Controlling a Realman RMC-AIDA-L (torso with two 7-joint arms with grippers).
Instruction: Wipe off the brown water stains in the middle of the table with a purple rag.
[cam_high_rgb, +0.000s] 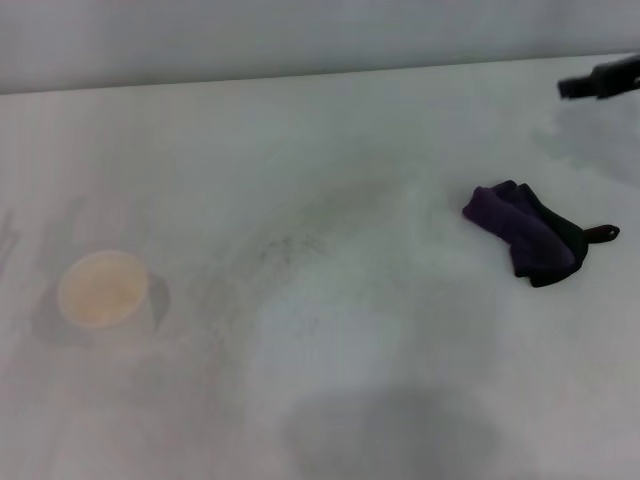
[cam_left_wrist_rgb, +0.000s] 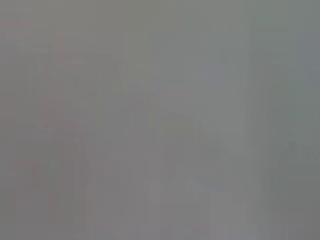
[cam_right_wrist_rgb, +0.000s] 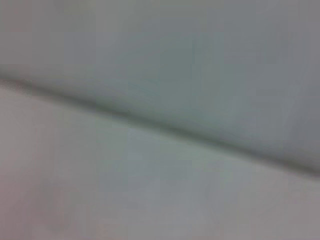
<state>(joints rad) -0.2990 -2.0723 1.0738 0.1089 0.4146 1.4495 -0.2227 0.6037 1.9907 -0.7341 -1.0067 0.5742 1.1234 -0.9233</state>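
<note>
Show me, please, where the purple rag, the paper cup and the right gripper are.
purple rag (cam_high_rgb: 528, 236): head view, on the middle of the crumpled cloth.
paper cup (cam_high_rgb: 103, 289): head view, on its inside.
right gripper (cam_high_rgb: 600, 80): head view, on the dark part showing at the picture's edge.

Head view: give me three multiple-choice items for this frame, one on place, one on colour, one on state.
1. Where does the purple rag lie on the table?
A. on the robot's right side
B. beside the paper cup
C. at the near edge

2. What colour is the inside of the paper cup?
A. blue
B. pale tan-yellow
C. black

3. In what state is the rag?
A. spread flat
B. held off the table
C. bunched up, untouched

Answers:
1 A: it sits right of centre, far from the cup on the left.
2 B: the cup's interior looks pale tan-yellow.
3 C: it lies crumpled on the table, and the right gripper is apart from it at the far right.
</note>
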